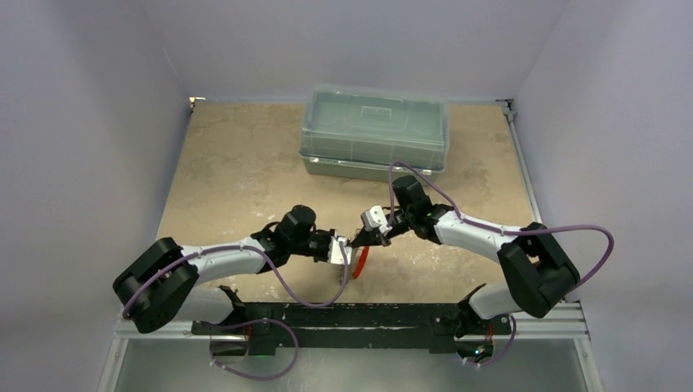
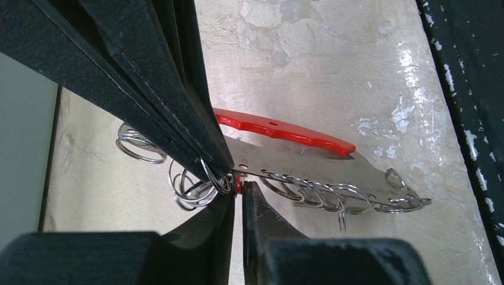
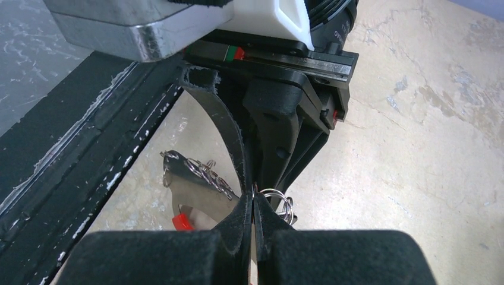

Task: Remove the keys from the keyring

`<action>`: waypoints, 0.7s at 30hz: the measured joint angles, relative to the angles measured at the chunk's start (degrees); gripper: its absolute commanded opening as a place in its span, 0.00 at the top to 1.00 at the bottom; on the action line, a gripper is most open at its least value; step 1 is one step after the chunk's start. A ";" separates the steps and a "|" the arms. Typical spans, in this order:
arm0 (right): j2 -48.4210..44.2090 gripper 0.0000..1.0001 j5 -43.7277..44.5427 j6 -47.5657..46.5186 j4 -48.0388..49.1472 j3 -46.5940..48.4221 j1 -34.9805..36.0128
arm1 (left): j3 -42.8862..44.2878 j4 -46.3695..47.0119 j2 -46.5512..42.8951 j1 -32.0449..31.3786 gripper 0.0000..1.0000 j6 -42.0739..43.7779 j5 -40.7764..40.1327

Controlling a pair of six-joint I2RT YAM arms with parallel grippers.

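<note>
Red-edged keyring (image 2: 297, 161) where tools meet: right tool (image 3: 254, 203) clamped on it; left tool (image 2: 239, 189) almost together at edge, grip unclear.

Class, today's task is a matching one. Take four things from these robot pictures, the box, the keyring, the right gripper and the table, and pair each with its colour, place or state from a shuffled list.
Things
1. box
2. keyring
3. right gripper
4. table

Descriptions
A. red along one edge
B. beige and mottled
C. clear, at the far side
D. fingers pinched shut on a thin metal plate

Pairs: 1-C, 2-A, 3-D, 4-B
</note>
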 measured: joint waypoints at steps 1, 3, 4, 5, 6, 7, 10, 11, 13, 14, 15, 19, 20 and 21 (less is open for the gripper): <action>0.00 1.00 0.00 0.00 0.04 0.00 0.02 | 0.02 -0.04 0.00 -0.04 0.98 -0.33 -0.39; 0.00 1.00 0.02 0.07 0.11 0.00 0.02 | 0.07 -0.46 -0.17 -0.09 1.00 -0.66 -1.20; 0.00 1.00 0.02 0.26 0.22 0.00 0.02 | 0.07 -0.66 -0.37 -0.09 1.00 -0.81 -1.44; 0.00 1.00 0.00 0.57 0.55 -0.02 0.02 | 0.07 -1.03 -0.76 -0.09 1.00 -1.01 -1.81; 0.00 1.00 0.02 1.01 1.07 -0.07 0.00 | 0.07 -1.51 -1.36 -0.09 1.00 -1.09 -2.14; 0.00 1.00 0.02 1.66 1.92 -0.17 0.00 | 0.07 -2.08 -2.05 -0.09 1.00 -1.33 -2.43; 0.00 1.00 0.02 3.17 3.61 -0.70 -0.42 | 0.04 -3.93 -4.61 -0.09 1.00 -1.42 -3.15; 0.00 1.00 0.00 3.65 4.09 -0.87 -0.61 | -0.02 -4.66 -5.64 -0.09 1.00 -1.40 -3.50; 0.00 1.00 0.00 4.33 4.76 -1.09 -1.07 | -0.15 -5.75 -7.15 -0.09 1.00 -1.40 -4.13; 0.00 1.00 0.02 4.48 5.01 -1.22 -1.27 | -0.22 -6.08 -7.87 -0.09 1.00 -1.40 -4.46; 0.00 1.00 0.02 4.59 5.16 -1.40 -1.44 | -0.35 -6.23 -8.59 -0.09 1.00 -1.40 -4.68; 0.00 1.00 0.09 4.85 5.27 -1.64 -1.68 | -1.09 -6.97 -10.25 -0.04 1.00 -1.38 -5.62; 0.00 1.00 0.11 4.94 5.31 -1.64 -1.68 | -1.11 -7.06 -10.27 -0.04 1.00 -1.38 -5.68; 0.00 1.00 0.11 5.18 5.35 -1.64 -1.73 | -1.11 -7.15 -10.32 -0.04 1.00 -1.29 -5.70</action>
